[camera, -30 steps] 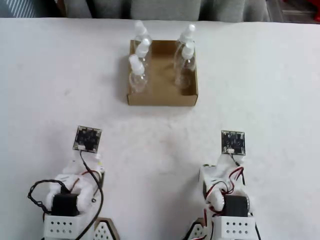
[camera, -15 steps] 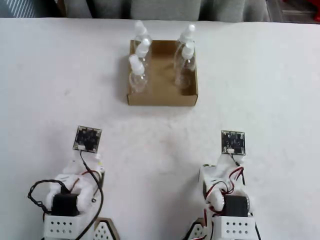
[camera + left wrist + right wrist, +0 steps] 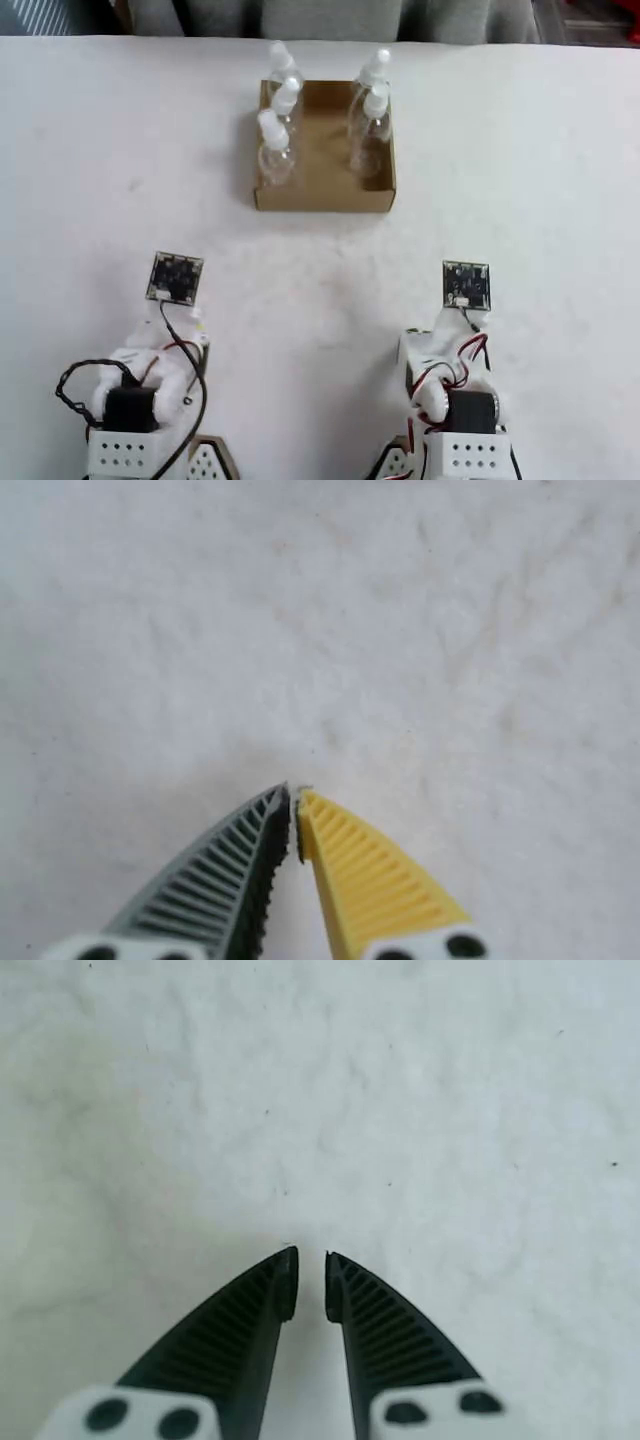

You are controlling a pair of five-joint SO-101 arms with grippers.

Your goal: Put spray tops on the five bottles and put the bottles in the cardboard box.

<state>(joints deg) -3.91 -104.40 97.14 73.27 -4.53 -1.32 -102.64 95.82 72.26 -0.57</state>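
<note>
The cardboard box stands at the far middle of the white table. Several clear bottles with white spray tops stand upright inside it: three along one side and two along the other. Both arms sit folded at the table's near edge, well away from the box. My left gripper, with one grey and one yellow finger, is shut with its tips touching just above bare tabletop. My right gripper, with black fingers, is shut with only a thin slit between the tips and nothing in it.
The left arm and right arm take up the near edge, each with a small camera board in front. White tabletop lies between them and the box. Grey chairs stand behind the far edge.
</note>
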